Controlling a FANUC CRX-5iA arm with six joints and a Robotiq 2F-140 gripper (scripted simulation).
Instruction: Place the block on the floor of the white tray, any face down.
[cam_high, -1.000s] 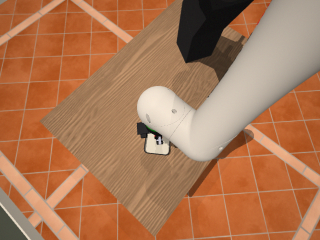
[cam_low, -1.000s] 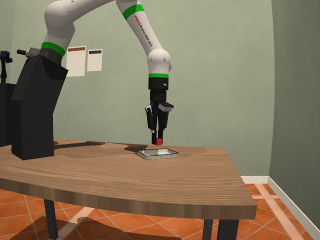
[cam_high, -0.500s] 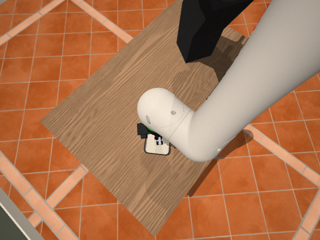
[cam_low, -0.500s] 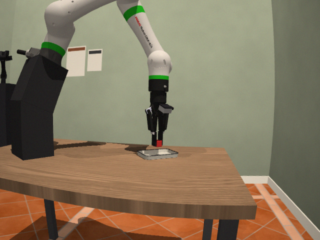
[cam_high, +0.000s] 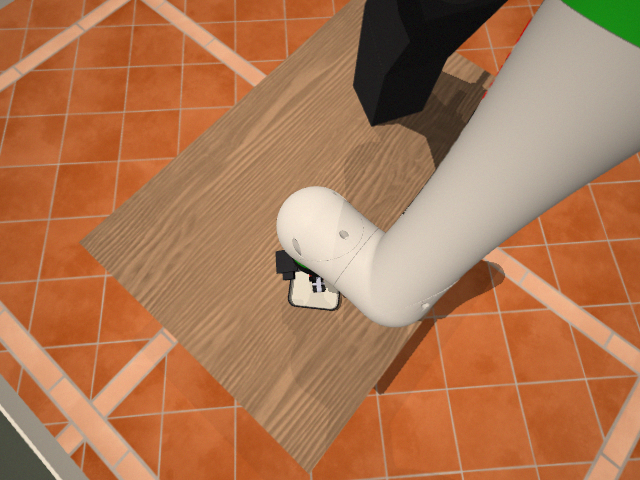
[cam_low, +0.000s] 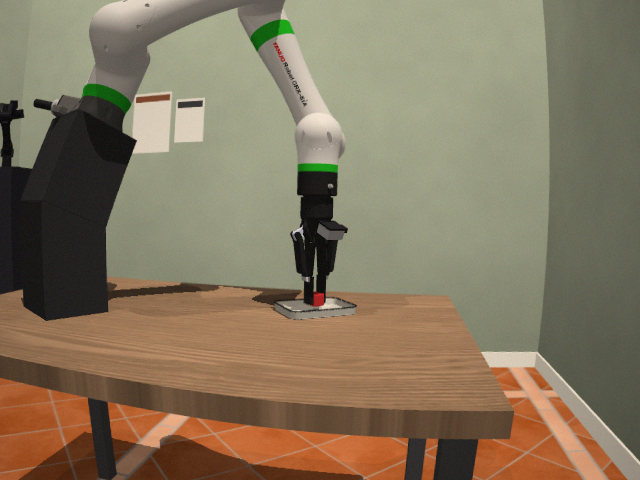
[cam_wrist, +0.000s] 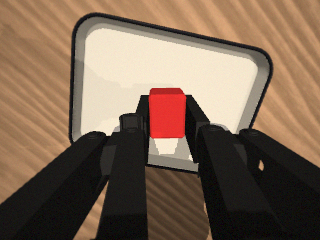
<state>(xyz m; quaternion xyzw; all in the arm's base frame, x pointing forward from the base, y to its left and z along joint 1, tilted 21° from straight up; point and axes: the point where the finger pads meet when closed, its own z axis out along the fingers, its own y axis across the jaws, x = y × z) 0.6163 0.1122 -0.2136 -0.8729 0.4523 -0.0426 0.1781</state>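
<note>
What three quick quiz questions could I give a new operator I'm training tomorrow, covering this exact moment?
1. True or false: the pincer is shut on the red block.
2. Where is the block relative to the white tray? A) beside it on the wooden table; B) within its rim, low over its floor; C) high above the arm.
3. Fill in: the tray's floor looks ____ apart from the block.

Key: 1. True. 2. B, though actual contact with the floor cannot be confirmed. 3. Bare.
</note>
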